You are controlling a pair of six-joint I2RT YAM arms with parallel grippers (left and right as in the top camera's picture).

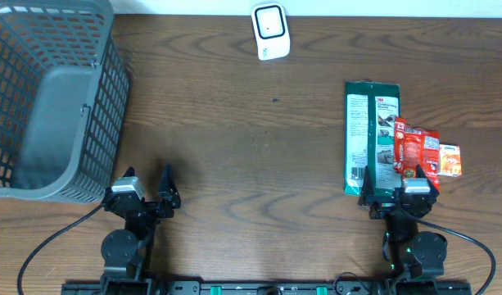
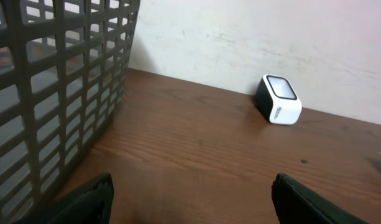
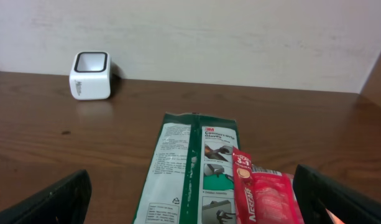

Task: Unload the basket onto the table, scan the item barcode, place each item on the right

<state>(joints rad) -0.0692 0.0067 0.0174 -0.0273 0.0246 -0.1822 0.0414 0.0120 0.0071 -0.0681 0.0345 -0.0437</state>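
Green 3M pack [image 1: 372,138] lies flat at 3 o'clock on the table [image 1: 234,147], printed side up. Overhead: its long axis runs 12 to 6, and the near short end sits between the spread fingers of the right gripper [image 1: 398,177], untouched as far as I can tell. A red packet [image 1: 416,152] sits against its 3 o'clock edge, maybe overlapping, with a small orange box [image 1: 449,160] further out. The scanner [image 1: 270,31] is at 12 o'clock, well apart from the pack. The mesh basket [image 1: 103,139] is at 9 o'clock, and the left gripper [image 1: 148,184] waits at 7 o'clock with fingers apart, holding nothing. Left wrist: both fingers wide with bare wood between them, basket wall at 10 o'clock, scanner at 1 o'clock, just the pack's edge in sight at far right. Right wrist: fingers stand wide at either side, nothing clamped, and the pack runs straight ahead between them. Its print reads upright from here, so the header points to 12 o'clock, scanner off at 11. Overhead, a barcode shows on the pack's upward face, at the lower left near the 6 o'clock end. Judgement: a thin film pouch, light, floppy and slick, hard to pinch while flat. Best hold looks like the near 6 o'clock short edge, clear of the red packet; expect it to sag when lifted.
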